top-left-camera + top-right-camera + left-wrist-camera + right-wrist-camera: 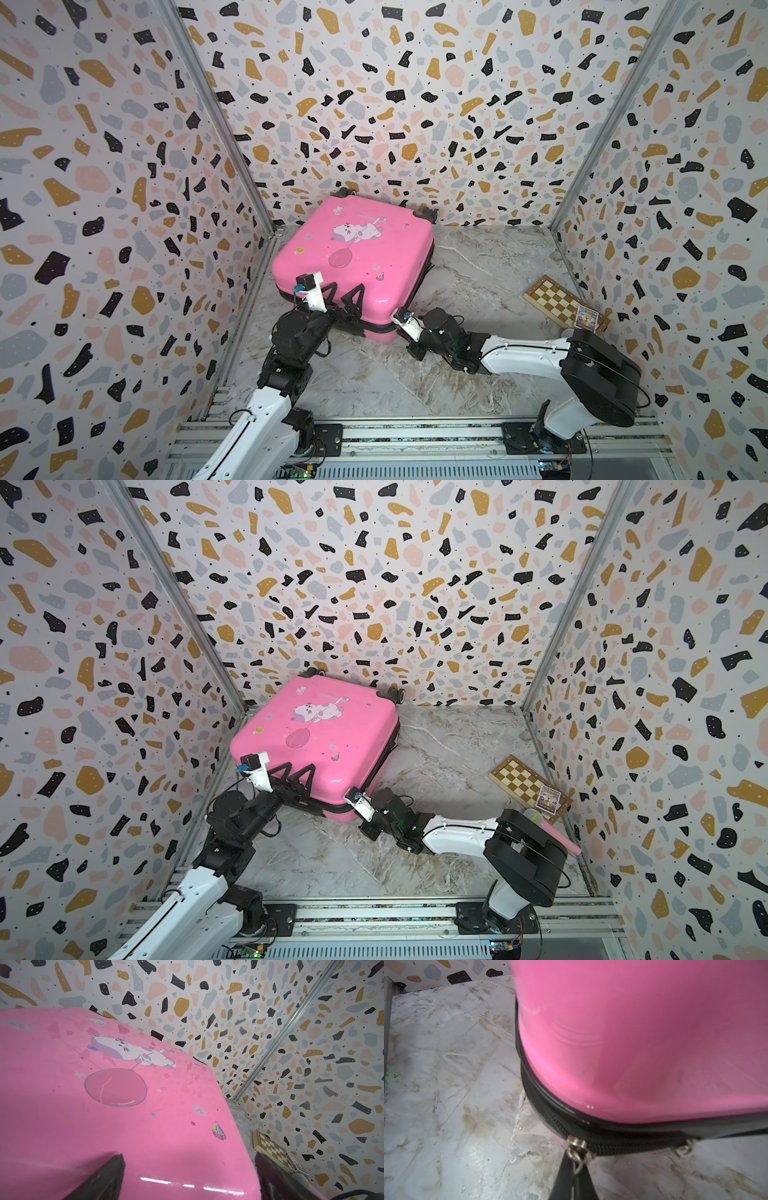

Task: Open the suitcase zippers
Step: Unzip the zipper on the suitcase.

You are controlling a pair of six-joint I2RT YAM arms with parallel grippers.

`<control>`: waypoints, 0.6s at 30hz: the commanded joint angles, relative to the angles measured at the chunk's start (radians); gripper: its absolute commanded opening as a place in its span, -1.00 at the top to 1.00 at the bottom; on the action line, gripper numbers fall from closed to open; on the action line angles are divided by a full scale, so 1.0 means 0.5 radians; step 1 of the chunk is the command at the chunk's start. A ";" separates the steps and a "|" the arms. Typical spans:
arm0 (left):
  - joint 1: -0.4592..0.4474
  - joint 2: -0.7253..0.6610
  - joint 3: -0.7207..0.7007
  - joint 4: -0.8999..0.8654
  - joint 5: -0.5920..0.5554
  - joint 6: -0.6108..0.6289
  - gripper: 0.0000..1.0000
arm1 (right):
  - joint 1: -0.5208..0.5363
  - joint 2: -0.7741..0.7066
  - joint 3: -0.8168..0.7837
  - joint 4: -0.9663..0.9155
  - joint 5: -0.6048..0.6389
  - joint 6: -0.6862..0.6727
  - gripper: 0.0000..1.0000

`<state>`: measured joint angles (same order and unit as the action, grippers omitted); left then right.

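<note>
The small glossy hot-pink hard-shell suitcase [353, 257] with its white cat print lies flat on the grey marble worktop [478, 270]. It sits toward the back left corner with its black wheels at the rear wall, so the seam between the two shells faces the arms along the near side. The left tool [345, 291] rests on the near edge of the upper shell with its fingers spread wide, gripping nothing. It looks placed there to press the case down, so that a tug on the zipper does not drag it across the smooth stone. The right tool [576, 1167] sits low at the near right corner, pinched closed on a small silver zipper pull [576, 1148]. It is roughly in line with the black zipper band [550, 1109] that the pull must travel along. A second silver pull [683, 1149] hangs free farther along the same band. I cannot tell whether the stretch between the two pulls is parted.
</note>
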<state>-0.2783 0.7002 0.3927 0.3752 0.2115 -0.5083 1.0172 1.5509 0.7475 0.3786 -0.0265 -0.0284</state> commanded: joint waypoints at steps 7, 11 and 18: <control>-0.012 0.075 -0.021 -0.101 0.089 -0.023 -0.98 | 0.164 -0.069 0.024 -0.098 -0.154 0.000 1.00; -0.013 0.088 -0.022 -0.086 0.101 -0.024 -0.98 | 0.209 0.001 0.069 -0.128 -0.113 0.052 1.00; -0.012 0.042 -0.015 -0.121 0.089 -0.017 -0.98 | 0.260 -0.047 -0.023 -0.191 -0.067 0.140 1.00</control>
<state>-0.2783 0.7162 0.3927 0.4046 0.2302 -0.5087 1.0893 1.5578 0.7605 0.3622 0.0502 0.0265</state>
